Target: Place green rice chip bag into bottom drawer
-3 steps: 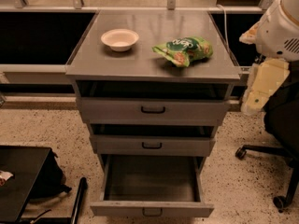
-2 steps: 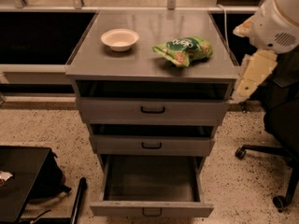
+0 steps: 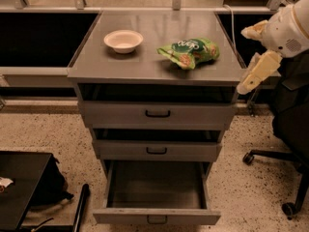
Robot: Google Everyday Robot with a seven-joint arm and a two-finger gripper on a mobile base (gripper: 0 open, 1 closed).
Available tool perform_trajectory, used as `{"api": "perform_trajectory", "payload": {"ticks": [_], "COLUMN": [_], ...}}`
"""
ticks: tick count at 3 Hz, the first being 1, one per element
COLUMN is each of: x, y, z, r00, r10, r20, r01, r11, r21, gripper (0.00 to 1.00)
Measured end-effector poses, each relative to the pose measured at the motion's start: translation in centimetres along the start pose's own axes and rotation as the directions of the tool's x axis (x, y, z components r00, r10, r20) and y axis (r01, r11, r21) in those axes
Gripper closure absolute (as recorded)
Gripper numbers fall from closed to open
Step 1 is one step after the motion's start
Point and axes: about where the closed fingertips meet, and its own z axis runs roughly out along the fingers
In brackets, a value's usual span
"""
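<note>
Nearest me, the bottom drawer (image 3: 155, 187) stands pulled open. My gripper (image 3: 255, 74) hangs beside the right edge of the cabinet top (image 3: 169, 25), wide open. Farther back, the green rice chip bag (image 3: 189, 52) lies there, right of a white bowl (image 3: 123, 40).

I see my gripper (image 3: 253, 74) at the right edge of the frame, just off the right rim of the cabinet top (image 3: 159, 23). There is open air between it and the green rice chip bag (image 3: 189, 52). The white bowl (image 3: 123, 40) sits well apart, left of the bag and out of that lane. At lower centre the bottom drawer (image 3: 157, 185) stands pulled out, open from above. The middle drawer (image 3: 157, 150) front sits right above its back end. A black office chair (image 3: 289, 129) crowds the floor at lower right.
</note>
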Motion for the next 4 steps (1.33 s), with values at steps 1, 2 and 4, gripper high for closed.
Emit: {"api": "perform_trajectory", "payload": {"ticks": [1,2,4], "x": [-0.8,-1.0,-6.0], "y": [-0.1,-0.4,-7.4], "z": [0.8,1.3,4.0], "r00": [0.998,0.996,0.99], "r10": [0.022,0.017,-0.001], "r20": [0.067,0.086,0.142], "r01": [-0.02,-0.015,-0.006], "r11": [0.9995,0.9996,0.9987], "r21": [-0.025,-0.025,0.05], "gripper": [0.0,0.0,0.0]}}
